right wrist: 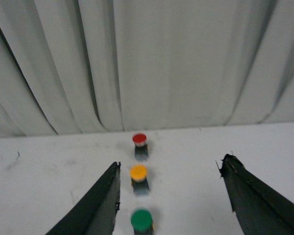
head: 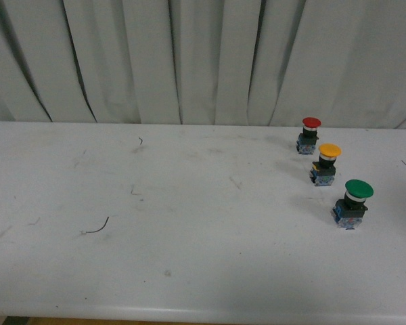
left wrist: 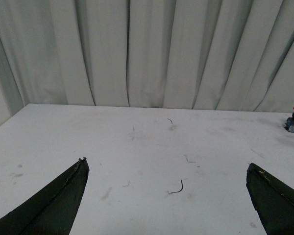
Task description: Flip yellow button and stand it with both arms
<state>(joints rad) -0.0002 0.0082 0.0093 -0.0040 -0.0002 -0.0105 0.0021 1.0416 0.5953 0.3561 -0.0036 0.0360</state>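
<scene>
As the yellow button (head: pixel 328 164) stands upright, cap on top, on the counter (head: pixel 189 223) between the red button (head: pixel 310 135) and the green button (head: pixel 352 203), the task looks finished. The left gripper (left wrist: pixel 166 171) and right gripper (right wrist: pixel 169 171) hang above the counter, fingers apart, holding nothing.
</scene>
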